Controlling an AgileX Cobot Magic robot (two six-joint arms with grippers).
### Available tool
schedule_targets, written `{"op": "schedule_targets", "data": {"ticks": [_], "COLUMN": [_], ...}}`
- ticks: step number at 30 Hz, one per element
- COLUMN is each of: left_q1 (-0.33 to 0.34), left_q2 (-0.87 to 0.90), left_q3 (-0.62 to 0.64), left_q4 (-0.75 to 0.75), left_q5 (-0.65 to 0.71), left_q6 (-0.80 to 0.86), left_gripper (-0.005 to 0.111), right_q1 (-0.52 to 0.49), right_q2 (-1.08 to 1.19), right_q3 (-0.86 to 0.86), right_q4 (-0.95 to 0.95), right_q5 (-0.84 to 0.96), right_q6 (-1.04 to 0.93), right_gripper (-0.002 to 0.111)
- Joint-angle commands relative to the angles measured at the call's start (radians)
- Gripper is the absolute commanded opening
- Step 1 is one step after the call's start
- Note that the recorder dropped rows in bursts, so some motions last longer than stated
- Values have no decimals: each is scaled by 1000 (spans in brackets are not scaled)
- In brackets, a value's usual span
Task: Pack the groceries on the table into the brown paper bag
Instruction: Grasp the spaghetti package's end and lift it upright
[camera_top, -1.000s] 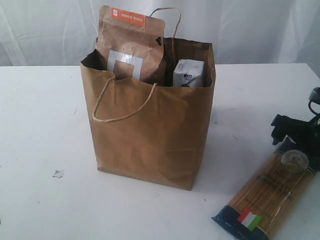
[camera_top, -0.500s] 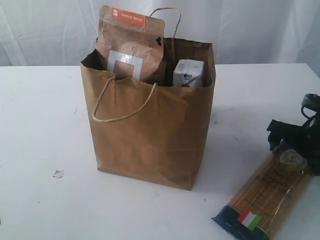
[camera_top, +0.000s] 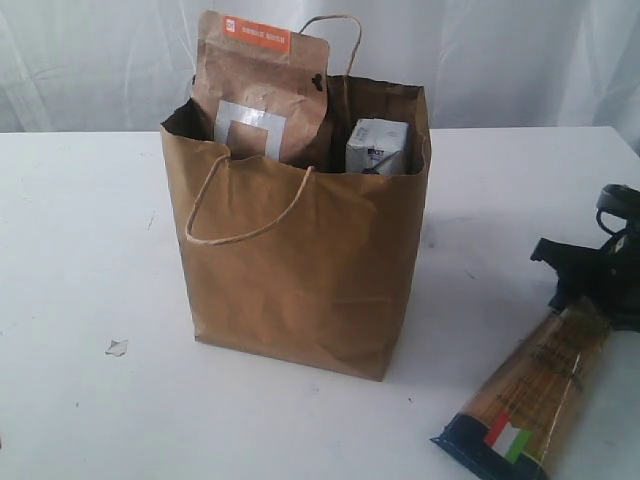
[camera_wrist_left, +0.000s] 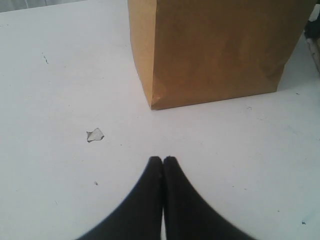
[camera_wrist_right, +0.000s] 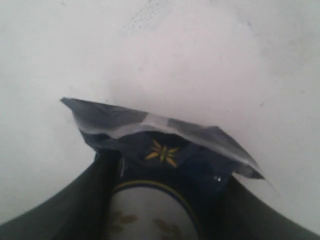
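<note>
In the exterior view the brown paper bag (camera_top: 300, 250) stands upright near the middle of the desk (camera_top: 80, 250). The brown-orange pouch (camera_top: 260, 90) rises well above its rim and the small white-blue carton (camera_top: 377, 145) sits beside it, both already inside. The long spaghetti packet (camera_top: 530, 400) is the only grocery left out. It lies on the desk well to the right of the bag, its flag-printed end toward the camera and its far end under the right tool (camera_top: 585, 295). A paper scrap (camera_top: 117, 347) lies apart on the left and is no part of the job. In the left wrist view the left tool (camera_wrist_left: 162, 165) has its fingers pressed together with nothing between them, held well above bare desk with the scrap near it and the bag's lower corner (camera_wrist_left: 215, 50) beyond. In the right wrist view the dark crimped end of the packet (camera_wrist_right: 165, 130) sits between the two fingers (camera_wrist_right: 100, 190) of the right tool. They are closing on its sides at a middling width, so the tool is not yet clamped on the packet. The step in hand seems to be picking up the spaghetti, the last item to pack. The next move probably calls for lifting that end high enough for the whole length to clear the rim. The packet then has to be carried over the bag and lowered end-first into the room left beside the carton. Being long and held at one tip, it may swing or sag and catch the paper edge.
</note>
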Motion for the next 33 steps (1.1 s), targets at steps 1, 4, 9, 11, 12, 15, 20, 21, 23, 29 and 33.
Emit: {"op": "schedule_targets", "data": {"ticks": [1, 4, 9, 11, 12, 15, 20, 21, 23, 29, 33], "left_q1": [3, 3, 3, 3, 3, 3, 3, 3, 3, 3, 3], "left_q2": [-4, -4, -4, -4, -4, -4, -4, -4, -4, -4, -4], "left_q3": [4, 4, 4, 4, 4, 4, 4, 4, 4, 4, 4], "left_q4": [-6, -6, -6, -6, -6, -6, -6, -6, -6, -6, -6], "left_q5": [0, 0, 0, 0, 0, 0, 0, 0, 0, 0, 0], "left_q6": [-9, -9, -9, -9, -9, -9, -9, -9, -9, -9, -9], "left_gripper": [0, 0, 0, 0, 0, 0, 0, 0, 0, 0, 0], "right_q1": [8, 8, 8, 8, 8, 8, 8, 8, 8, 8, 8], "right_q2": [10, -82, -251, -317, -357, -448, -600, -623, -657, -733, -773], "right_q3": [14, 16, 16, 16, 16, 16, 16, 16, 16, 16, 16], "right_q4": [6, 2, 2, 2, 2, 2, 2, 2, 2, 4, 4], "right_q5": [1, -67, -177, -201, -211, -209, -189, -189, -189, -167, -136], "right_q6": [-80, -139, -232, -231, -231, -231, -231, -231, -231, -231, -231], "right_gripper": [0, 0, 0, 0, 0, 0, 0, 0, 0, 0, 0]}}
